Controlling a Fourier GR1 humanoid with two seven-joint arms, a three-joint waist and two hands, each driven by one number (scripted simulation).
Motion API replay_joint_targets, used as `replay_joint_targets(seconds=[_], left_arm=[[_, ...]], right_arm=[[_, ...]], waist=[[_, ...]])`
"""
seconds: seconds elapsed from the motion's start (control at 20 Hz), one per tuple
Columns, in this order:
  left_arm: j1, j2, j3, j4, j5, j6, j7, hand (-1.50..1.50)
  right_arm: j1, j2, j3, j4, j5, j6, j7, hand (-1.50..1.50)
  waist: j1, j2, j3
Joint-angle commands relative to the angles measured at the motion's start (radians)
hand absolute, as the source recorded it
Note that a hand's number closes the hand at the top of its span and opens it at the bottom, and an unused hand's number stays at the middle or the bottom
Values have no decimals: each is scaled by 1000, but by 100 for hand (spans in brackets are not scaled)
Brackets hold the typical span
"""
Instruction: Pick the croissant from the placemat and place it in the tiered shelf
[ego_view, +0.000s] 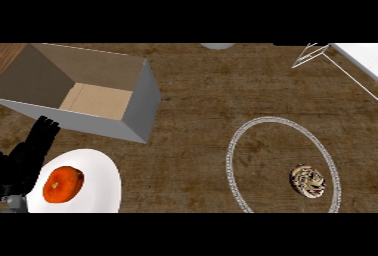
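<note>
One open left hand (28, 152) rests beside a plate (103, 172) bearing an orange (63, 184), well apart from the croissant (308, 180).

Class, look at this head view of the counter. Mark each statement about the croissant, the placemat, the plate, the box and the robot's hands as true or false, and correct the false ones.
1. The croissant lies on the round placemat, near its right side. True.
2. The white plate holds an orange-red fruit. True.
3. The left hand is curled round the croissant. False: it rests open at the left edge, beside the plate, far from the croissant.
4. The open grey box has a croissant inside. False: only its bare brown bottom shows.
5. The right hand is over the placemat. False: no right hand is in view.
6. The tiered shelf shows at the upper right. True.
</note>
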Motion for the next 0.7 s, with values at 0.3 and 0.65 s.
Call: replay_joint_targets(seconds=[0.3,0.65], left_arm=[[-36,11,20,50,6,-35,45,0],[-3,-24,-2,61,-27,-27,-2,0]], right_arm=[[-26,-10,-29,55,-88,-144,-74,-150],[-65,-23,-134,24,-234,-185,-78,-150]], waist=[[-6,4,-5],[-9,3,-5]])
